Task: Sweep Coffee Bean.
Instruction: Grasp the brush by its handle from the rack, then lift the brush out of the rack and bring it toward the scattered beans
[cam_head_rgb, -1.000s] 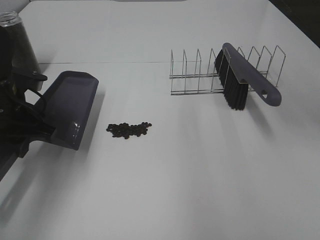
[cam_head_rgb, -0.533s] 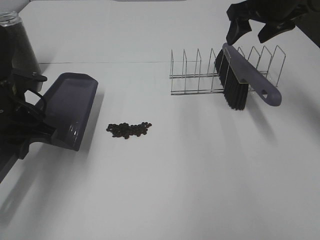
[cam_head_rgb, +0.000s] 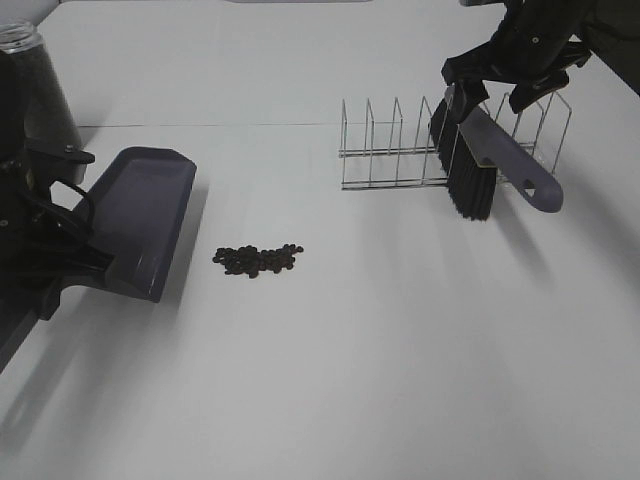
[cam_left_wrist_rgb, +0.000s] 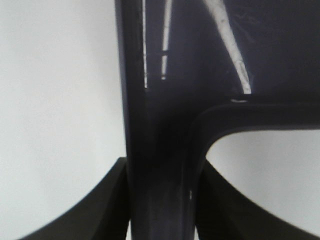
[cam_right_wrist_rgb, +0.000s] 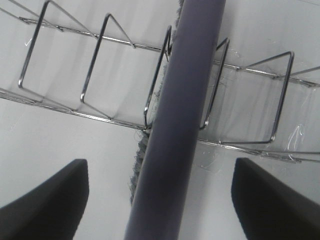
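Observation:
The coffee beans (cam_head_rgb: 258, 260) lie in a small dark cluster on the white table, left of centre. A purple dustpan (cam_head_rgb: 140, 215) rests just left of them, mouth toward the beans. My left gripper (cam_left_wrist_rgb: 162, 200) is shut on the dustpan's handle (cam_left_wrist_rgb: 160, 165). A purple brush (cam_head_rgb: 495, 155) with black bristles leans in a wire rack (cam_head_rgb: 400, 150) at the back right. My right gripper (cam_head_rgb: 500, 88) hovers open above the brush, fingers on either side of its back (cam_right_wrist_rgb: 180, 125), not touching.
A tall clear jar of dark beans (cam_head_rgb: 35, 85) stands at the far left, behind the left arm. The table's dark edge runs along the far right corner.
My right gripper came into view from the top right and has come down to straddle the brush in the rack. The dustpan and beans have not moved.

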